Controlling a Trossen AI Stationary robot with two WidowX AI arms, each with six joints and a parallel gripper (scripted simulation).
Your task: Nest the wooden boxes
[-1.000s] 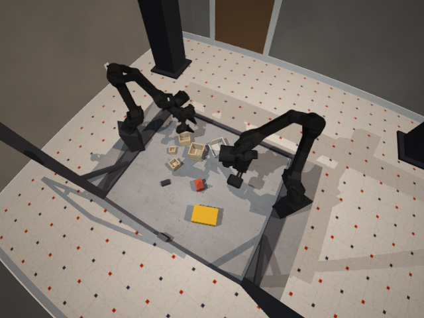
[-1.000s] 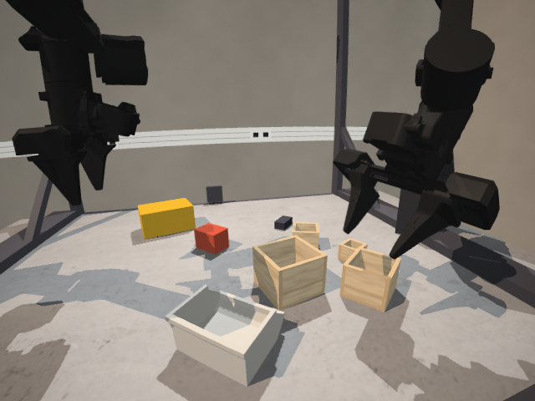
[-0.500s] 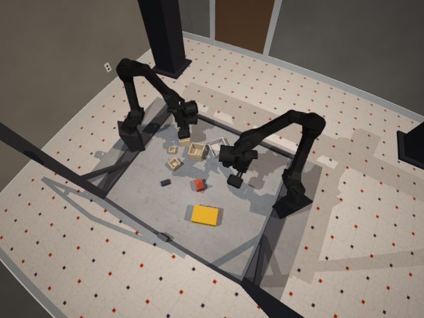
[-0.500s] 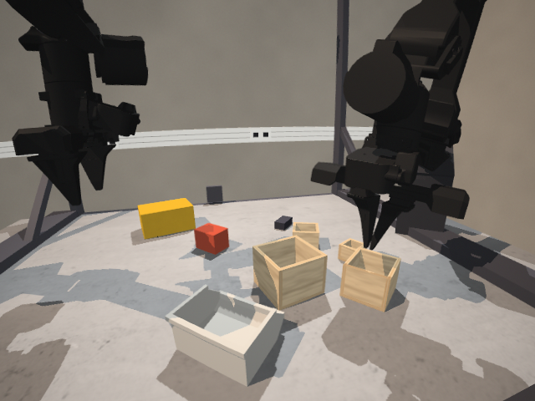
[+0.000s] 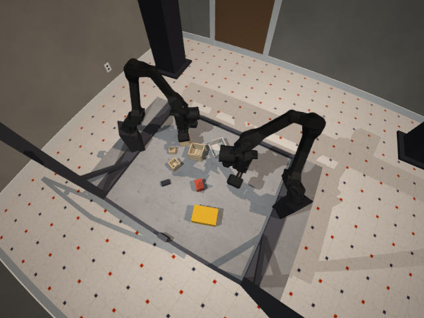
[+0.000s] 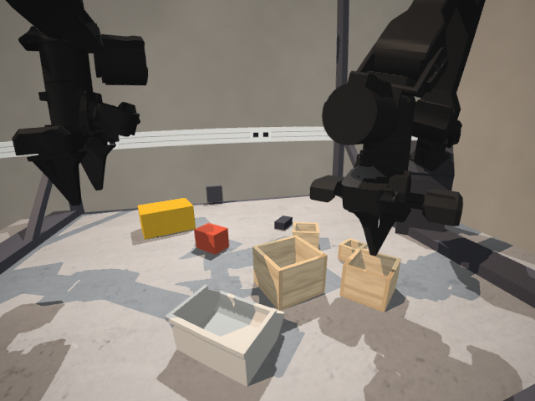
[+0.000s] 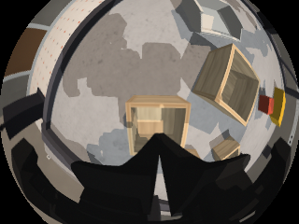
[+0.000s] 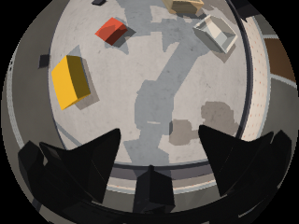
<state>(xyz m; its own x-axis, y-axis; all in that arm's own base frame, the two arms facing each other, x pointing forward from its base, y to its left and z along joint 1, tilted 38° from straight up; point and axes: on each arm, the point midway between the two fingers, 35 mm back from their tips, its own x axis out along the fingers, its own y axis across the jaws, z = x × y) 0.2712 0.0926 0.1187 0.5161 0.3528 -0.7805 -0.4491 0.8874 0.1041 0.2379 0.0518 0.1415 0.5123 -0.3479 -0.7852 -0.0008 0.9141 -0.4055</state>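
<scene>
The big box (image 5: 196, 157) (image 6: 302, 282) (image 7: 212, 75) (image 8: 184, 7) stands open side up on the desk (image 5: 150, 198) (image 6: 108, 259) (image 7: 93, 84) (image 8: 126, 84), one corner toward the exterior view. The medium box (image 5: 185, 143) (image 6: 367, 286) (image 7: 159, 100) also opens upward, as do the small box (image 5: 176, 167) (image 6: 306, 239) (image 7: 226, 149) and the tiny box (image 5: 172, 152) (image 6: 344, 252) (image 7: 192, 152). All four look roughly square from above (so I can't pick a long axis), and they sit apart, none nested.

The left tool (image 5: 183, 136) (image 6: 374, 253) (image 7: 158, 137) is closed with nothing gripped, pointing down, its tips at the medium box's opening; whether they touch it I can't tell. The big box lies just beside that one. The right tool (image 5: 235, 181) (image 6: 88, 196) (image 8: 160, 131) is open and raised, well apart from the wooden boxes.

The gray bin (image 5: 214, 140) (image 6: 211, 349) (image 7: 220, 30) (image 8: 212, 39) sits near the big box, open side up. The red block (image 5: 199, 185) (image 6: 211, 238) (image 7: 265, 104) (image 8: 111, 31) lies between the big box and the yellow block (image 5: 205, 214) (image 6: 167, 219) (image 7: 278, 107) (image 8: 70, 83).
</scene>
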